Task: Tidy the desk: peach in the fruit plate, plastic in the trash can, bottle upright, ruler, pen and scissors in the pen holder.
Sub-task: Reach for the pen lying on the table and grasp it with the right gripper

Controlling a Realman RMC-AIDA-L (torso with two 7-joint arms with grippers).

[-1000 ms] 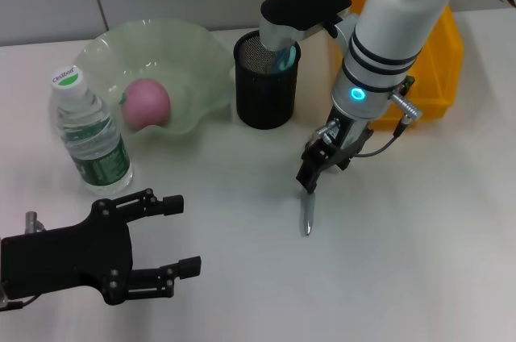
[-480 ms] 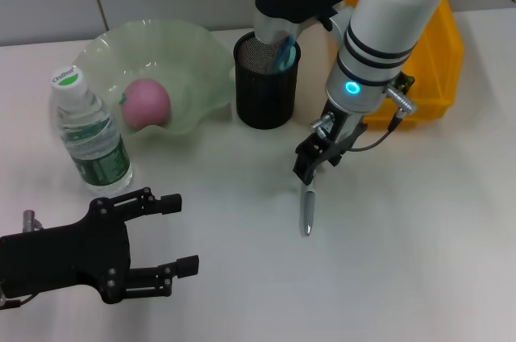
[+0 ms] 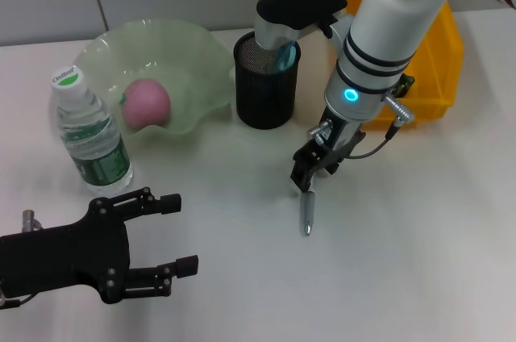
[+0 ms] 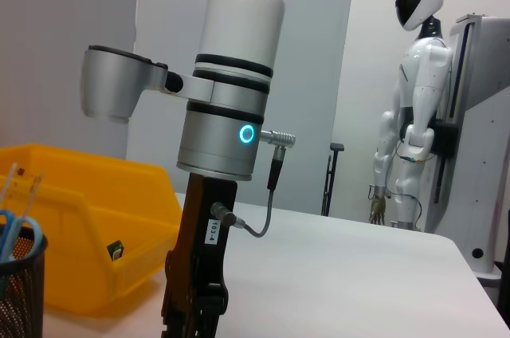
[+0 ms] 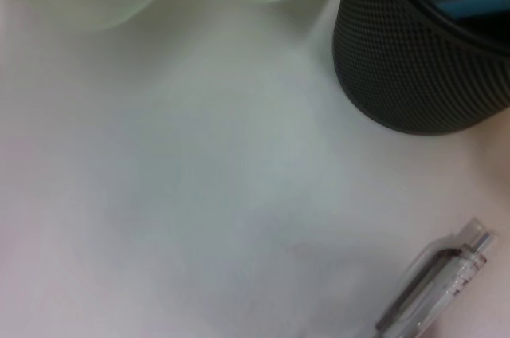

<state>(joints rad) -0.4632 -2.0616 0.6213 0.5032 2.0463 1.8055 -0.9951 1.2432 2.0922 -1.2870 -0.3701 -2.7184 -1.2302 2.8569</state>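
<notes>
Pen [image 3: 306, 214] lies well clear of the pen holder [image 3: 265, 89] — long axis pointing away from it; our right gripper [image 3: 305, 181] hovers above its near end, closure unclear — left gripper [image 3: 173, 233] spread, idle.

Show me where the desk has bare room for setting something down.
Bare desk lies to the right of the pen, below the yellow bin, and between the left gripper and the pen. It is crowded at the back: water bottle, fruit plate, pen holder, with the right gripper above the pen.
</notes>
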